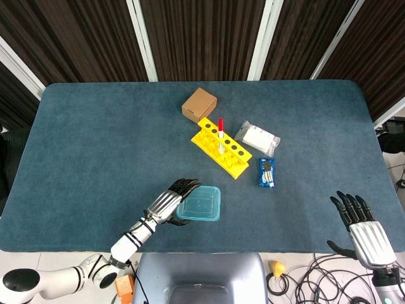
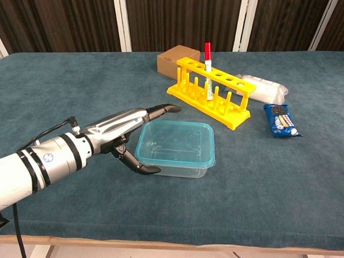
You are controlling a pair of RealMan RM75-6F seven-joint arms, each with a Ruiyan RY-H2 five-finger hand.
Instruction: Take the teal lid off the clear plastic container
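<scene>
Count: one clear plastic container [image 2: 173,163] with one teal lid [image 2: 176,142] still on it, one yellow tube rack [image 1: 221,147], one red-capped tube [image 2: 208,63] standing in it, one brown cardboard box [image 1: 199,104], one white wrapped pack [image 1: 258,137], one blue snack packet [image 1: 267,172]. Two hands.

Container sits near the front edge of the tabletop [image 1: 95,158], slightly left of centre. Cannot see anything inside it through the lid. The rack holds just the single tube, in a hole near its middle; other holes look bare.

My left hand [image 2: 132,136] is at the container's left side, fingers [image 2: 161,110] spread, stretched along the far-left corner of the lid, thumb low by the near-left wall. Touching or just beside — cannot tell from either view. It holds nothing.

My right hand [image 1: 361,218] is well off to the right, over the near right corner of the tabletop, fingers spread, palm down, holding nothing.

Room: wide open cloth left of the container and across the far left half. Right of the container is open out to the snack packet. Rack, box, pack and packet cluster beyond and to the right, apart from the container. Near edge is close in front of the container.
</scene>
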